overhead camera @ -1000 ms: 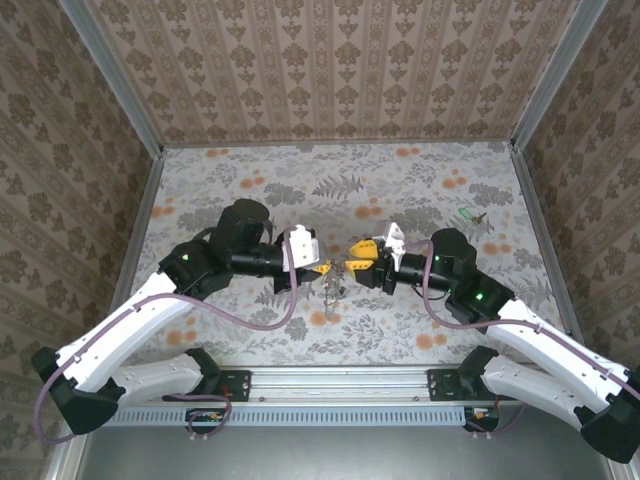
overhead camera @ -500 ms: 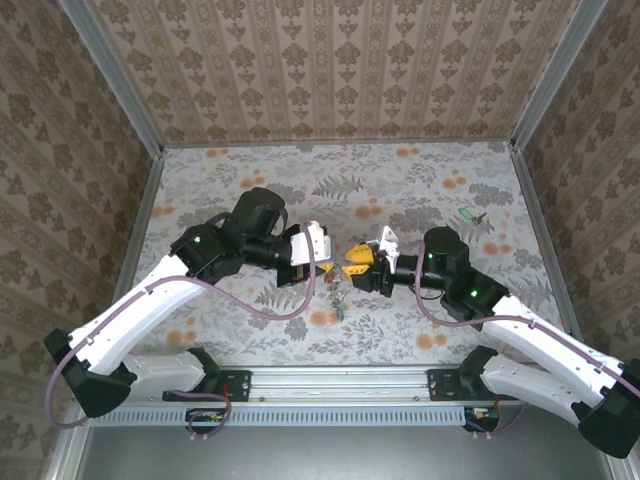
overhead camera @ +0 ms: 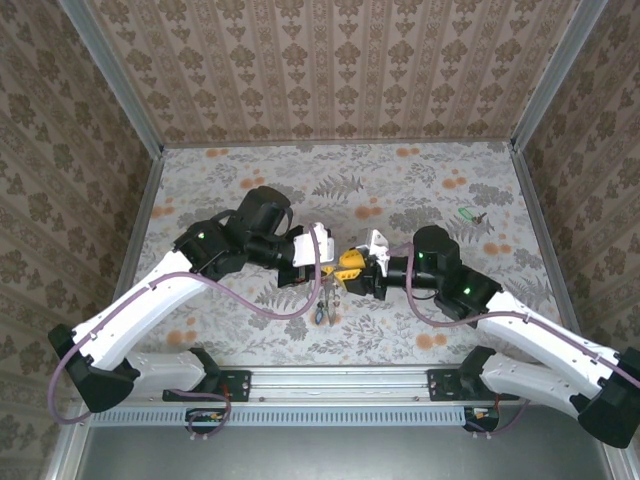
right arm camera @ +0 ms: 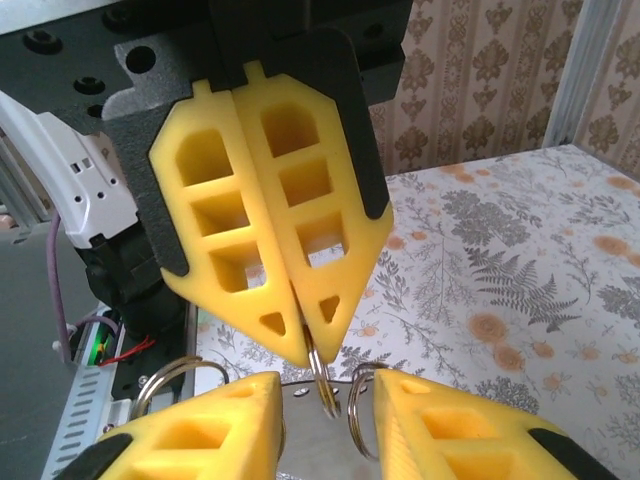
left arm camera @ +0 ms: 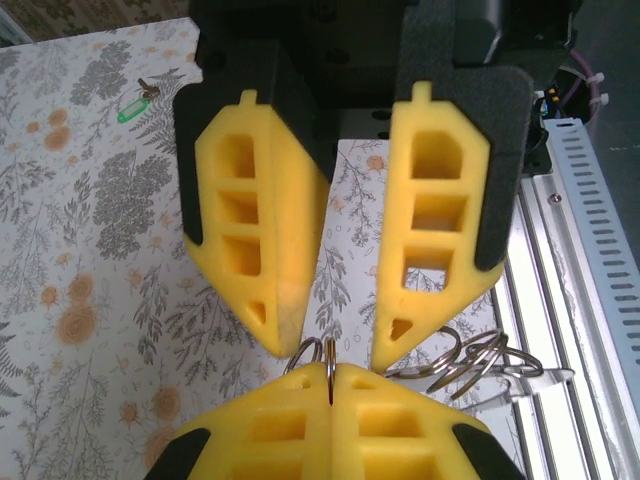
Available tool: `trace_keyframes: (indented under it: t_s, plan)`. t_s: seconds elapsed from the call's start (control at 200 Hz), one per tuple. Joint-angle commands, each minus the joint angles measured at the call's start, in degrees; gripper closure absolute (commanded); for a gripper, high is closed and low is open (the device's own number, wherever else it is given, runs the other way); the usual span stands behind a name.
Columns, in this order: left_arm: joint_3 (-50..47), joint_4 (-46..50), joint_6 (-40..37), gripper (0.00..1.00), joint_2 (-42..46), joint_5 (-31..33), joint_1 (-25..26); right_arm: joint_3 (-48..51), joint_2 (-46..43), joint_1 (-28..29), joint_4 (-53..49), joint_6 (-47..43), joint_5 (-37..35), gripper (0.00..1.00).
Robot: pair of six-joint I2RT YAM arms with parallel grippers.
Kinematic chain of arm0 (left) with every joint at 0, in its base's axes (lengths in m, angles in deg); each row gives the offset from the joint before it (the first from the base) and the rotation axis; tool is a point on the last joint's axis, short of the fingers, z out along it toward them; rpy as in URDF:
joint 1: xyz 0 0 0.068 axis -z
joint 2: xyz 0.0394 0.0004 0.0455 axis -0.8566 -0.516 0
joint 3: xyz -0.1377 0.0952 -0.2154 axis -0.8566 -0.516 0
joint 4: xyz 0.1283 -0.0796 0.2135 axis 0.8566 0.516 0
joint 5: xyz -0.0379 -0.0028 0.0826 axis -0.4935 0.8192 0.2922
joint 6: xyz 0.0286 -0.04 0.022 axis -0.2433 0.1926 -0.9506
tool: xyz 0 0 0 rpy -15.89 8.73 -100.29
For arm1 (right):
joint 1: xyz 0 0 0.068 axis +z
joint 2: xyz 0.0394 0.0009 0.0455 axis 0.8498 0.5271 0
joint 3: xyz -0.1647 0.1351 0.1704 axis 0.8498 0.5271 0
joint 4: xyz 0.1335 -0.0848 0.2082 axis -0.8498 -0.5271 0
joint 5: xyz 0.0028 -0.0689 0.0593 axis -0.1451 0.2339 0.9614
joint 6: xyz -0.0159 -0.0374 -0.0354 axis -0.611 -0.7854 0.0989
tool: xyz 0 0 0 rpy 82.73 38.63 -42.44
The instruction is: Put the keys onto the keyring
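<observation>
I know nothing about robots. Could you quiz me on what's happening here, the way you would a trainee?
1. True or false: the left tool is shut.
2. Which tool pinches the keyring? A. the left tool B. the right tool C. neither
3. What colour is the head of the key lying alone on the table?
Key: 1 true; 2 A; 3 green.

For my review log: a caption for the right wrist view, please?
Left gripper shut on a thin silver metal keyring, facing the open right gripper.
</observation>
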Motion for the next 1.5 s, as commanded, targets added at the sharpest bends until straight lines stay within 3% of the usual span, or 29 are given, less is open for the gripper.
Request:
trace_keyframes:
  t_s: [0.0,0.21,0.42,0.565,0.61,0.755,0.895,1.2,1.495]
  plan:
    - [2.30,0.70,-1.49,1.00,0.04,-1.74,0.66,-2.60,1.01,0.97,-1.44,-2.10,0.45,0.71]
    - [2.05,0.83,-1.47,1.00,0.13,-1.85,1.07,-3.55,2.43,1.73,-2.91,-3.45,-0.99,1.00]
    - [-2.96,-6.33,2.32,1.00,4.66,-6.32,-1.15,-0.82,-1.60,1.71,-0.19,-4.07,-5.03,1.00]
    - [-7.98,-12.70,7.14,0.66,8.57,-12.53,-5.02,1.99,-5.88,1.61,4.85,-3.06,-6.76,1.00]
    - [-9.86,-14.72,8.41,0.61,9.99,-13.72,-6.31,3.26,-7.01,1.48,7.12,-2.53,-6.33,1.00]
    - [-15.26,-23.08,13.39,0.61,14.76,-18.47,-10.57,4.76,-7.27,1.07,13.03,-0.17,-1.99,1.00]
    - [-18.19,-28.52,16.61,0.61,16.34,-21.04,-11.24,5.67,-7.04,0.83,19.38,2.77,1.03,1.00]
    - [-19.17,-33.74,19.71,0.65,17.26,-24.95,-11.23,9.32,-6.50,0.74,35.42,8.27,5.65,1.00]
    - [-18.48,-33.55,19.94,0.67,17.33,-27.06,-9.57,9.15,-5.13,0.80,38.25,8.97,5.60,1.00]
